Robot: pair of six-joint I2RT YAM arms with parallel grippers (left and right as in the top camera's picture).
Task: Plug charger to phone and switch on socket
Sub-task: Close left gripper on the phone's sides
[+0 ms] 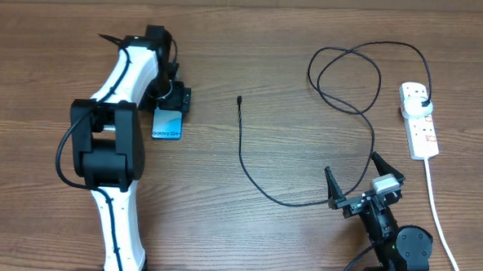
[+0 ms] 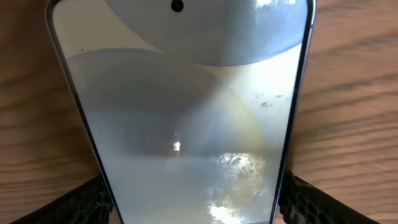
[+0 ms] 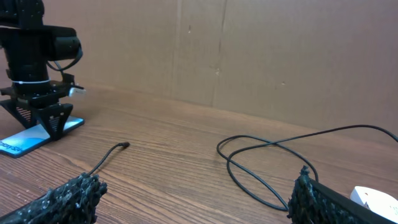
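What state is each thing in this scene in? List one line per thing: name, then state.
phone: flat, screen up, nothing plugged in.
charger: plug in the socket, connector tip lying loose, apart from the phone.
socket: holds the charger plug; switch position too small to tell.
left gripper: fingers either side of the phone; grip unclear.
right gripper: open, empty.

A slim black-edged smartphone with a pale glossy screen fills the frame, with glare and smudges on the glass and a small dark camera hole near the top. Brown wooden table shows on either side. The left gripper straddles the phone, its black ribbed fingertips close beside each long edge — whether they touch it is unclear.
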